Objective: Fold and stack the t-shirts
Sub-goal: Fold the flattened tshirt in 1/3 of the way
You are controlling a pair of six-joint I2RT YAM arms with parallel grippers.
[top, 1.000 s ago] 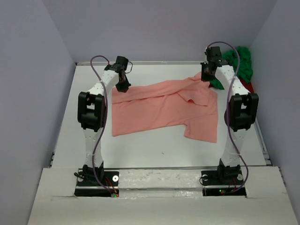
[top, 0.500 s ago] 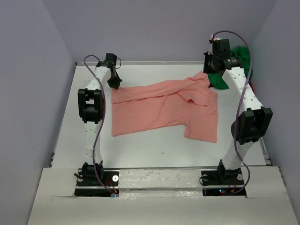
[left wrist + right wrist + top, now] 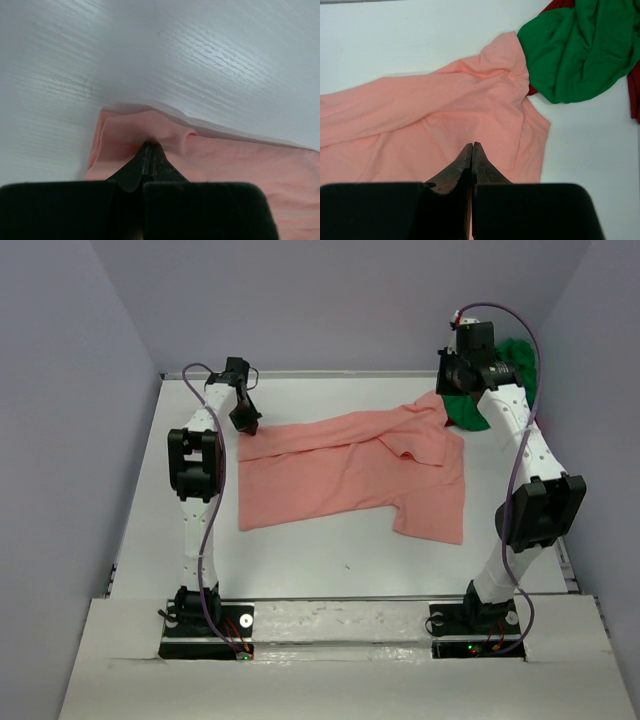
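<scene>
Right gripper [image 3: 471, 145] has lifted, closed and seemingly empty, with the salmon pink cloth t-shirt [image 3: 350, 470] below it. Left gripper [image 3: 148, 145] pinches a corner. Pulling alone would likely skew the fold.

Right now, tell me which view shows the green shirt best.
Right wrist: the green shirt lies crumpled, close up, unobstructed. Top external shows it small, partly behind the right arm. Left wrist misses it.

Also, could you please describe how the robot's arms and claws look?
The left arm and right arm are white with black joint blocks; a purple cable loops along each. The left claw and right claw each have black tapered fingers.
</scene>
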